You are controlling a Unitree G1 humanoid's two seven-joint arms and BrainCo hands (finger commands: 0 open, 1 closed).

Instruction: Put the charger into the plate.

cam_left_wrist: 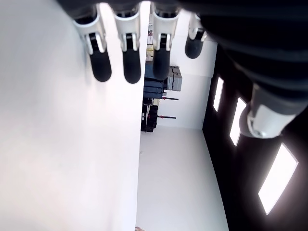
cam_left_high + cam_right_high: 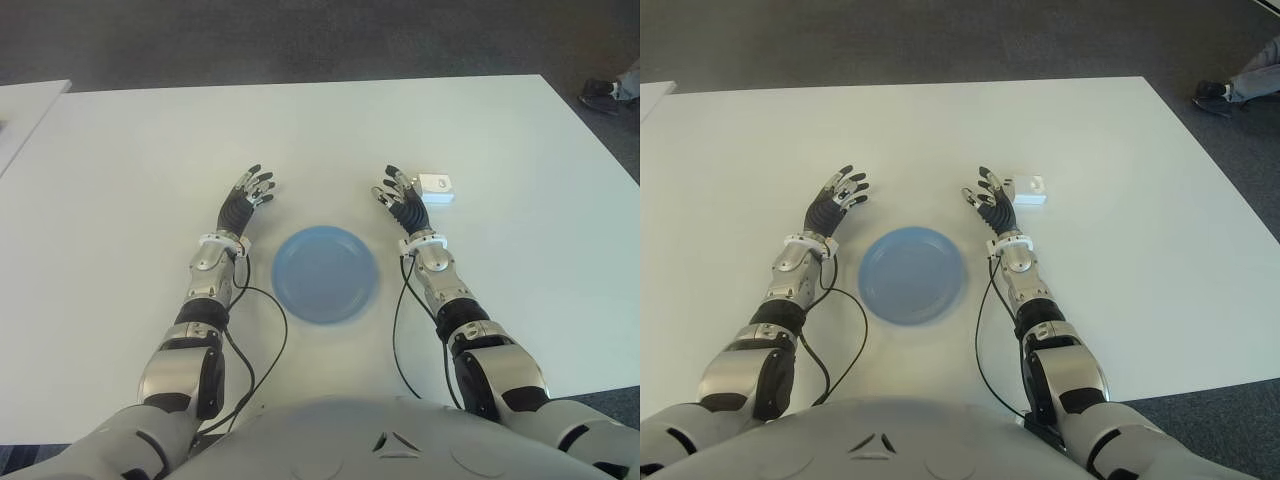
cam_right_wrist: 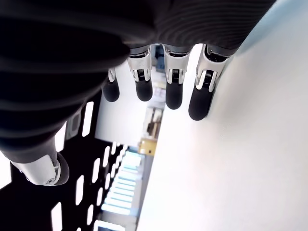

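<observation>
- The white charger (image 2: pixel 436 187) lies on the white table (image 2: pixel 120 180), just beside the right hand's fingertips, on their outer side.
- The right hand (image 2: pixel 400 205) shows just right of the blue plate (image 2: pixel 326 274), fingers (image 3: pixel 173 89) spread and holding nothing.
- The left hand (image 2: pixel 246 203) shows just left of the plate, fingers (image 1: pixel 131 60) extended, also empty.
- The plate sits between the two forearms with nothing in it.
- A person's shoe (image 2: pixel 598 92) shows on the floor beyond the table's far right corner.
</observation>
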